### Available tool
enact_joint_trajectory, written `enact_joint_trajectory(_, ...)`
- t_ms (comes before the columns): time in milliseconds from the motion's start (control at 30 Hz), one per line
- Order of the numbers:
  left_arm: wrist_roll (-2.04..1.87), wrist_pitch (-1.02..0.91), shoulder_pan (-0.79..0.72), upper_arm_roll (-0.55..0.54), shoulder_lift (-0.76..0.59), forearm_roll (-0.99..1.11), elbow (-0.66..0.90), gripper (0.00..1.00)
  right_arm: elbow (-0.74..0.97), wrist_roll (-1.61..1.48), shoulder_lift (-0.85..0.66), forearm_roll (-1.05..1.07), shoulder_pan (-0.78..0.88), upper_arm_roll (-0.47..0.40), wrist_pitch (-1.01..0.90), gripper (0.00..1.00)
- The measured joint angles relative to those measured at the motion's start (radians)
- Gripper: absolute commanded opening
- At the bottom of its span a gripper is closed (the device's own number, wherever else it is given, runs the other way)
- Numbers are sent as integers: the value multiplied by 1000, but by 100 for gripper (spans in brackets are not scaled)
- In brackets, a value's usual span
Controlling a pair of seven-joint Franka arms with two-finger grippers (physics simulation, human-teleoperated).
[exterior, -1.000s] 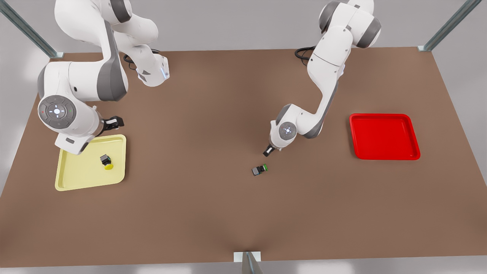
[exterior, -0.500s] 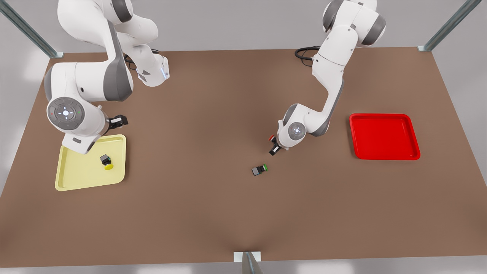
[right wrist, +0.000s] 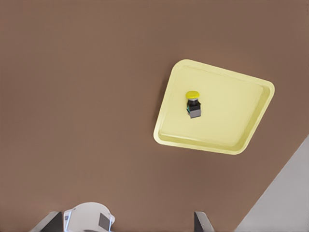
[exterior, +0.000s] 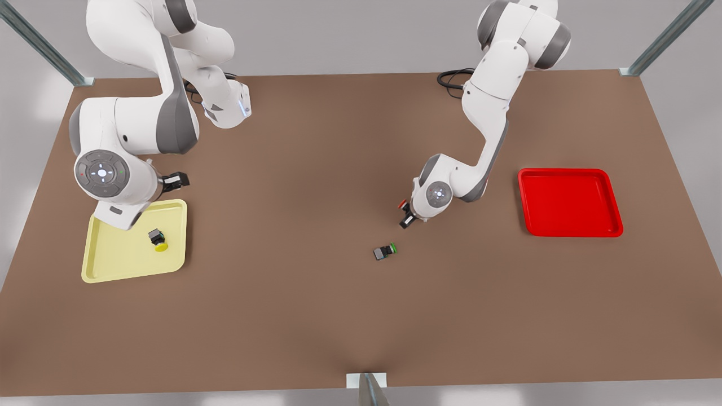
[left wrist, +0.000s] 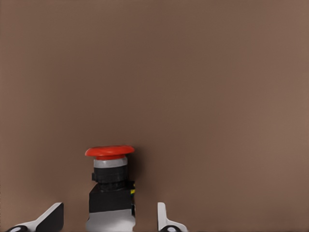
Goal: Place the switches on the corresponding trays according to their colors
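Your left gripper (exterior: 405,220), barely moved since half a second ago, stands spread around the red switch (left wrist: 110,186); the green switch (exterior: 385,251) lies near. Your right gripper (exterior: 176,180), released, waits beside the yellow tray (exterior: 107,265).

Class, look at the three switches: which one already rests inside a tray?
The yellow-capped switch, lying in the yellow tray. The green-capped switch lies on bare table; the red-capped switch sits between the left pincer's fingers.

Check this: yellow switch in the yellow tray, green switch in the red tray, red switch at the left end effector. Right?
Not quite. The green switch is not in the red tray; the front view shows it lying on the table between the two trays. The yellow switch is in the yellow tray, and the red switch is at the left end effector.
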Motion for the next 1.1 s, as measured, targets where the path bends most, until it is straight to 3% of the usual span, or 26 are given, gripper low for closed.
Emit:
enact_joint_trajectory(400, -3, 9, 1, 0, -2, 0, -11, 67, 0, 0, 11, -6, 1, 0, 0, 100)
enact_joint_trajectory(867, -8, 8, 3, -1, -16, -1, -25, 61, 0, 0, 11, -14, -1, 0, 1, 100)
enact_joint_trajectory(1100, -12, 4, 3, -2, -15, -1, -26, 52, 2, -1, 12, -17, -1, 0, 5, 100)
